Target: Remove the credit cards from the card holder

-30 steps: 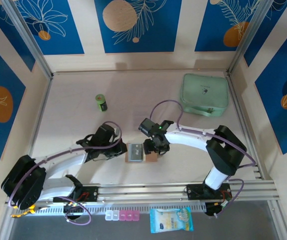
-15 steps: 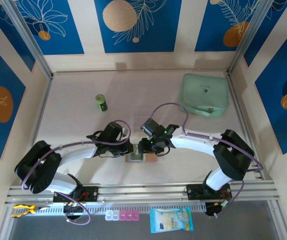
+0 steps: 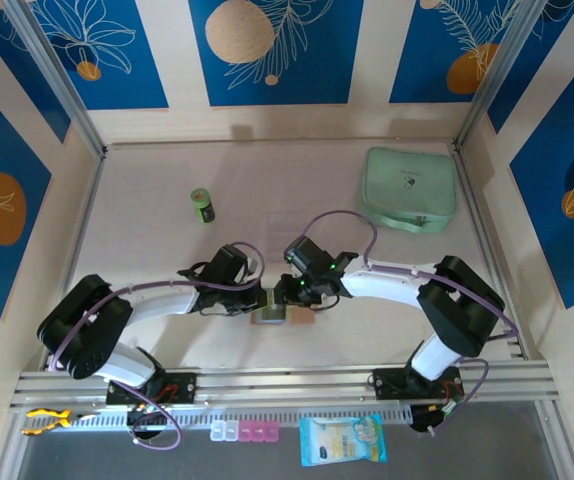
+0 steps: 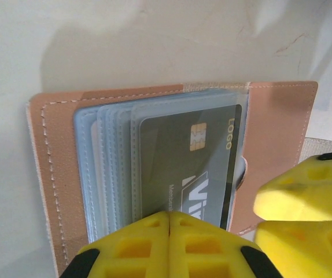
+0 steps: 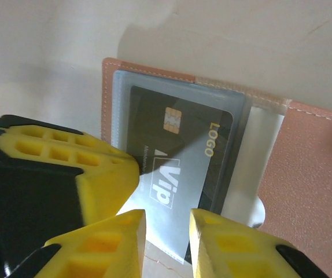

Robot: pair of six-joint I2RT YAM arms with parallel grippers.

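Card holder (image 3: 272,316) lies open on the counter (image 3: 167,260), near the front edge, between both arms. A dark card (image 4: 183,168) with a chip sits in its front clear pocket (image 5: 238,156). Left claw (image 4: 169,223) is pressed together, tips on the pockets' near edge. Right claw (image 5: 167,231) is narrowly spread, with the pocket's edge in the gap.

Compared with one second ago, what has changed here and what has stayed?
Both arms moved inward to the card holder. The left gripper, shut, reached its pockets; the right gripper narrowed its jaws over one pocket's edge. The holder, green case and can stayed put.
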